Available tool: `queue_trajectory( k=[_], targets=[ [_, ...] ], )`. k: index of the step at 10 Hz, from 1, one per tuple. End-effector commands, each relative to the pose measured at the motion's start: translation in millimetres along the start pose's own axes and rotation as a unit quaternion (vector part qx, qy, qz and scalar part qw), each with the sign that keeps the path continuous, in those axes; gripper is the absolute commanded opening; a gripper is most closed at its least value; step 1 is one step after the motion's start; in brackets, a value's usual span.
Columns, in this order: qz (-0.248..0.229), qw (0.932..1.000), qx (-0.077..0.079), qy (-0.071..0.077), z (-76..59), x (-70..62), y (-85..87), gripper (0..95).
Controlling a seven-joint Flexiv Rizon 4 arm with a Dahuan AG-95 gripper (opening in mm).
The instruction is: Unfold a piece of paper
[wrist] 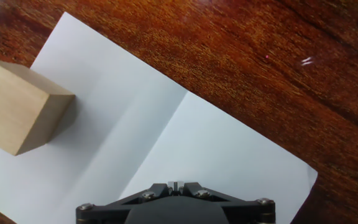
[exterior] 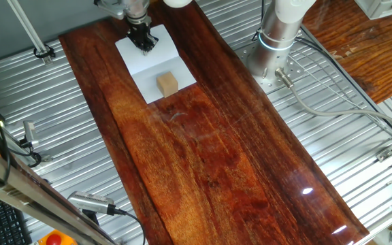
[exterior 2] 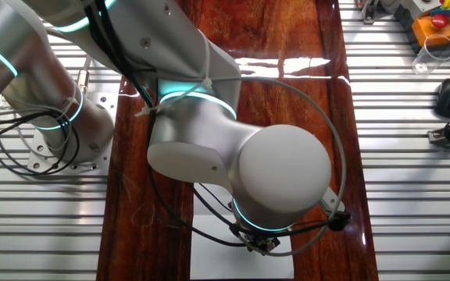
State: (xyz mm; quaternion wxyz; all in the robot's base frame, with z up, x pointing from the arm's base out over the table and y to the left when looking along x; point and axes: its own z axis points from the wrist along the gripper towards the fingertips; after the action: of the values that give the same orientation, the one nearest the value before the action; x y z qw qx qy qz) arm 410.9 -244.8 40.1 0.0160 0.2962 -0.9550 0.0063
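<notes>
The piece of paper lies open and flat on the dark wooden board, white, with a fold crease down its middle; it also shows in the hand view. A small tan wooden cube stands on the sheet's near half and shows at the left of the hand view. My gripper is over the sheet's far half, fingertips together, with nothing seen between them. In the other fixed view the arm hides most of the sheet, and the gripper sits low over it.
The wooden board runs down the slatted metal table. The robot base and its cables stand to the right of the sheet. A clear cup and an orange box are off the board.
</notes>
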Motion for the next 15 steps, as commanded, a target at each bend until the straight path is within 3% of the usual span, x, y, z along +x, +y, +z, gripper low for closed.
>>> queue_trajectory(
  k=[1, 15],
  targets=[
    [0.004, 1.0, 0.0, -0.003, 0.6, -0.5, -0.2, 0.0],
    [0.003, 1.0, -0.005, -0.005, 9.7, 0.8, -15.2, 0.0]
  ],
)
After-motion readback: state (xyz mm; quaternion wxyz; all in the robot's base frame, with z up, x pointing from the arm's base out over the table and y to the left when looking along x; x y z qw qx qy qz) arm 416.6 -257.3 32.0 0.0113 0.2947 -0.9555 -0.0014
